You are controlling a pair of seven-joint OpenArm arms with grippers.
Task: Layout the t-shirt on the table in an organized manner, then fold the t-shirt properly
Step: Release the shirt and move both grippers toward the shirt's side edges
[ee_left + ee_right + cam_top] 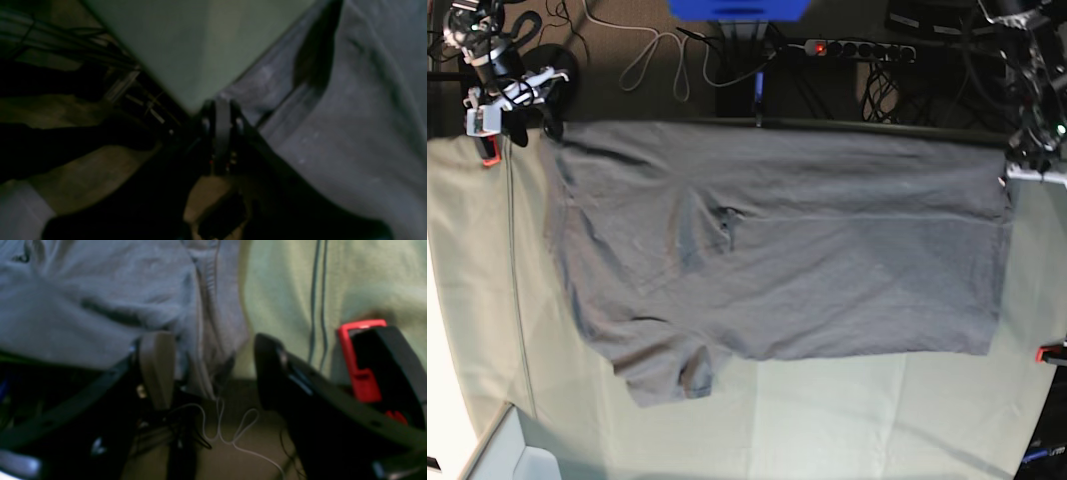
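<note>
T-shirt (pixel 777 240) lies spread sideways across the far half of the counter (pixel 847 420), its far edge right along the far counter edge, one sleeve bunched at the near left, a small pucker mid-body. Right gripper (pixel 213 370) sits at the far-left corner with fingers (pixel 156 370) spread wide; the shirt's hemmed edge runs between them but nothing is pinched. Left gripper (pixel 222 123) is at the far-right corner, fingers pressed together; a thin strip sits between them, but whether it's shirt hem the blurry wrist view doesn't tell. Risks: if only the right-hand corner is held, any pull from there likely skews the whole shirt and drags the free corner. The far edge could slip off the counter toward the cables behind. The right gripper is just beside the red clamp (pixel 358 360), so closing off-target may catch counter cloth or clamp. Bunched sleeve likely folds in crooked unless flattened first.
</note>
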